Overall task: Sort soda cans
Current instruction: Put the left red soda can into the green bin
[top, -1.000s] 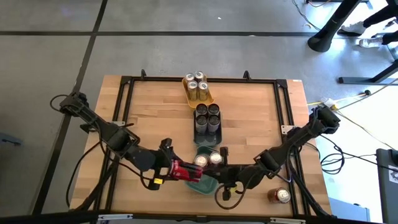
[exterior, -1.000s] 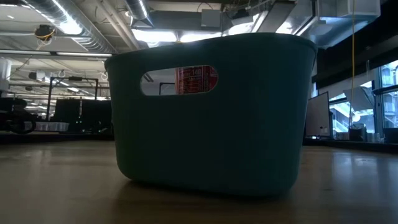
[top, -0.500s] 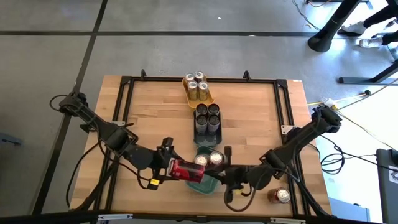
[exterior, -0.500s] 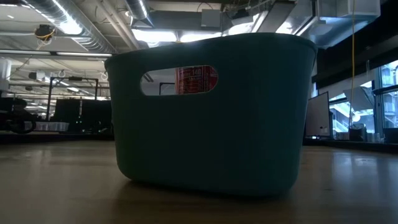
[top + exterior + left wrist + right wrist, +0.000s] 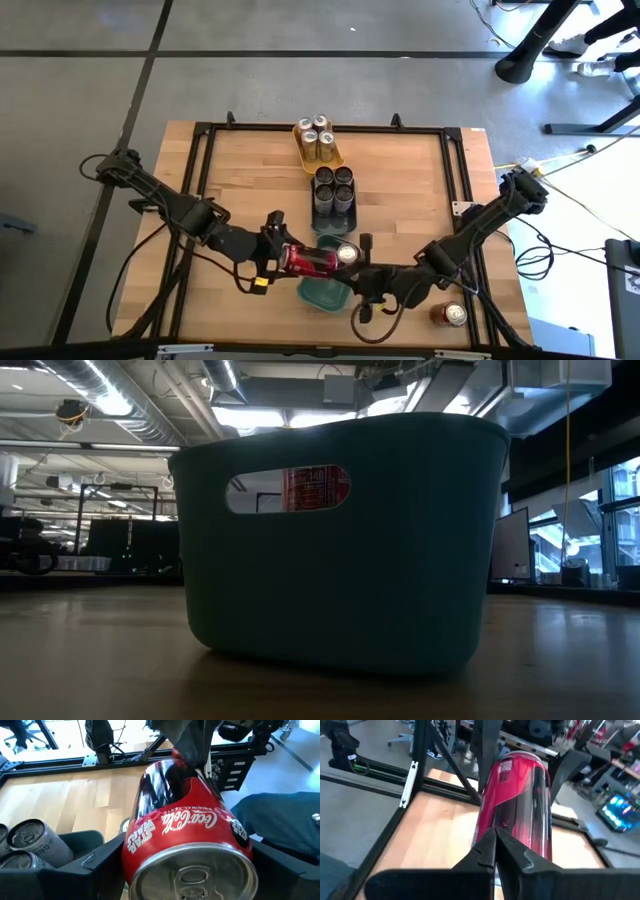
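One red can (image 5: pixel 309 261), Coca-Cola script and a Star Wars logo on it, lies on its side up off the tabletop, silver top pointing left, over the teal tray's near-left edge. Two more red cans, silver tops up, stand inside that tray; one red can (image 5: pixel 316 488) shows through its handle slot. Four gold-yellow cans (image 5: pixel 318 138) stand upright in a tight cluster at the far middle. Just nearer, four dark grey-black cans (image 5: pixel 334 187) stand packed together. A lone red can (image 5: pixel 448 315) stands upright near the right corner.
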Available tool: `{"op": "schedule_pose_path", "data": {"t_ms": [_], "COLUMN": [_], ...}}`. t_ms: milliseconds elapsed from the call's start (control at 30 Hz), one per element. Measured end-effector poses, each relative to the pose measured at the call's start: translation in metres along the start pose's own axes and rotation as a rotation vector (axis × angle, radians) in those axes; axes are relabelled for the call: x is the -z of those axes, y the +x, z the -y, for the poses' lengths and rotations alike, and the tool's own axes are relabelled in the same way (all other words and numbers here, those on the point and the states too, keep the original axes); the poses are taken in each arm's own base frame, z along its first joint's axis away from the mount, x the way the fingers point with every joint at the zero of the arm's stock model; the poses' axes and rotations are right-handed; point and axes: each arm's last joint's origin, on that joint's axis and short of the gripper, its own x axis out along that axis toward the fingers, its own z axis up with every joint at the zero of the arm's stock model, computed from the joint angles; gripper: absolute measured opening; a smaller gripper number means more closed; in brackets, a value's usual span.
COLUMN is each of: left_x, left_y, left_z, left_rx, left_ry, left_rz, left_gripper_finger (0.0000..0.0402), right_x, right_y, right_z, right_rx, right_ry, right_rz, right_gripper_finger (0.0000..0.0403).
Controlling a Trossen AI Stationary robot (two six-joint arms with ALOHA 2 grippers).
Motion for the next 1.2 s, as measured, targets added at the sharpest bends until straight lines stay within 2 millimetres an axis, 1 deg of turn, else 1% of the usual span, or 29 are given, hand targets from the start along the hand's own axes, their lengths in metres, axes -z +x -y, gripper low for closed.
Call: {"op": "schedule_pose_path", "data": {"t_ms": [100, 367, 600, 667, 800, 967, 1000, 1067, 1200], "left_x": [0.000, -0.004, -0.008, -0.011, -0.010, -0.008, -0.008, -0.006, -0.001], "left_y": [0.000, 0.001, 0.001, 0.003, 0.014, 0.018, 0.018, 0.018, 0.021], "left_z": [0.002, 0.001, 0.001, 0.002, 0.003, 0.001, 0.000, 0.000, 0.001], "left_rx": [-0.001, 0.008, 0.005, 0.006, 0.009, 0.000, -0.001, -0.009, -0.002], "left_ry": [0.019, 0.026, 0.040, 0.053, 0.072, 0.049, 0.043, 0.025, 0.010], "left_rz": [0.007, 0.041, 0.090, 0.112, 0.119, 0.095, 0.087, 0.068, 0.029], "left_gripper_finger": [0.0299, 0.0299, 0.0299, 0.0298, 0.0298, 0.0298, 0.0298, 0.0298, 0.0298], "right_x": [0.003, 0.014, 0.020, 0.024, 0.027, 0.030, 0.029, 0.025, 0.008], "right_y": [0.004, 0.014, 0.024, 0.029, 0.035, 0.037, 0.036, 0.026, -0.006], "right_z": [0.001, -0.008, -0.007, -0.007, -0.006, -0.006, -0.006, -0.008, -0.007], "right_rx": [-0.003, -0.004, 0.005, 0.005, -0.037, -0.035, -0.034, -0.044, -0.060], "right_ry": [0.026, 0.011, 0.024, 0.022, 0.026, 0.021, 0.020, 0.013, 0.059], "right_rz": [-0.020, -0.056, -0.080, -0.088, -0.094, -0.105, -0.105, -0.107, -0.071], "right_gripper_finger": [0.0010, 0.0010, 0.0010, 0.0010, 0.0010, 0.0010, 0.0010, 0.0010, 0.0010]}}
